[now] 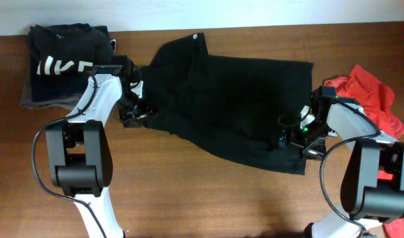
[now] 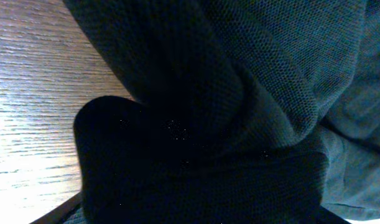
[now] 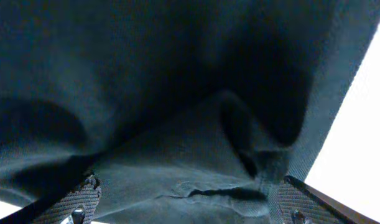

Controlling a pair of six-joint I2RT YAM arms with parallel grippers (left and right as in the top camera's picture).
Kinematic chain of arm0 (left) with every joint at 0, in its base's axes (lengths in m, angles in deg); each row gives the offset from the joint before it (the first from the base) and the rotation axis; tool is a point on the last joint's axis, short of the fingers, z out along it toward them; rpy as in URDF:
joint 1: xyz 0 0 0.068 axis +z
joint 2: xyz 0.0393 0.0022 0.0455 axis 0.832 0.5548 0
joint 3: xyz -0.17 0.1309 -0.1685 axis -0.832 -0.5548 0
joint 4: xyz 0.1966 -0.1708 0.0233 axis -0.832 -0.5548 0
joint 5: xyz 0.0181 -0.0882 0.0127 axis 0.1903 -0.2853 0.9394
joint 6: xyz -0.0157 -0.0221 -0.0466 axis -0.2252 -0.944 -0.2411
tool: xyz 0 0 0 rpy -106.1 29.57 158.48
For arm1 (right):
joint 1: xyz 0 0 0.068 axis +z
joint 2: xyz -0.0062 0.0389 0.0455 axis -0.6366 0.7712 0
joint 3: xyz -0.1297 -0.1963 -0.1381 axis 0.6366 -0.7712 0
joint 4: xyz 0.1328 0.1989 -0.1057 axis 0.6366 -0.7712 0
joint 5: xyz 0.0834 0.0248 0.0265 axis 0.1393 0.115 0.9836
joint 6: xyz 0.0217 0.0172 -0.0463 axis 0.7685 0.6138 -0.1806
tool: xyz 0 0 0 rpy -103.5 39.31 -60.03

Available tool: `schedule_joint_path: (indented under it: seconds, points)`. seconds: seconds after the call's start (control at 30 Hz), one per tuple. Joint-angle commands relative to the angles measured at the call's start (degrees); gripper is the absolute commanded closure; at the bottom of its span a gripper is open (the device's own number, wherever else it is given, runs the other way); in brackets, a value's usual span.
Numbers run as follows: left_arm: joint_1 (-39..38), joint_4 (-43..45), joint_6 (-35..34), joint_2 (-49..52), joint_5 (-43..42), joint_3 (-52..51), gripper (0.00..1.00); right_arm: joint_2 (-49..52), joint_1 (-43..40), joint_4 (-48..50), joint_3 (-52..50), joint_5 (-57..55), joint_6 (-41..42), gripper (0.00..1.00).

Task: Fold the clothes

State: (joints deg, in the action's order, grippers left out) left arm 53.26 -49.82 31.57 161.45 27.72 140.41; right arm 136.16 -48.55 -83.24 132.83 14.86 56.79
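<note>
Black mesh-knit garment (image 1: pixel 228 106) lies spread, wrinkled, white logo (image 1: pixel 195 37) at top

Nearly the whole frame is filled by the black garment (image 3: pixel 177 93), creased and bunched. The fingertips (image 3: pixel 78 198) of the right gripper (image 3: pixel 186 205) are seen spread wide at the lower corners, with rumpled cloth lying between them.

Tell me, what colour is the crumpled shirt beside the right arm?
The shirt is orange-red, clearest in the overhead view.
</note>
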Motion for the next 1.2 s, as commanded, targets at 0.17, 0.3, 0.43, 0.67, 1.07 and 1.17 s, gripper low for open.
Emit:
schedule_joint_path:
  seconds: [0.17, 0.3, 0.43, 0.67, 1.07, 1.17]
  points:
    - [-0.17, 0.15, -0.33, -0.74, -0.83, -0.33, 0.27, 0.0, -0.33, 0.33, -0.85, 5.11, -2.56, 0.04]
    - [-0.17, 0.15, -0.33, -0.74, -0.83, -0.33, 0.27, 0.0, -0.33, 0.33, -0.85, 5.14, -2.56, 0.05]
    - [-0.17, 0.13, -0.35, -0.74, -0.85, -0.33, 0.27, 0.0, -0.33, 0.09, -0.92, 5.14, -2.56, 0.07]
    - [-0.17, 0.15, -0.33, -0.74, -0.83, -0.33, 0.27, 0.0, -0.33, 2.82, -3.69, 5.14, -2.56, 0.07]
    - [-0.17, -0.57, -0.35, -0.74, -0.85, -0.2, 0.6, -0.04, -0.39, 2.84, -1.2, 4.42, 0.5, 0.28]
    - [-0.17, -2.03, -0.33, -0.76, -0.85, 0.81, 0.81, -0.13, -0.37, 0.7, 1.2, 1.18, 2.62, 0.37]
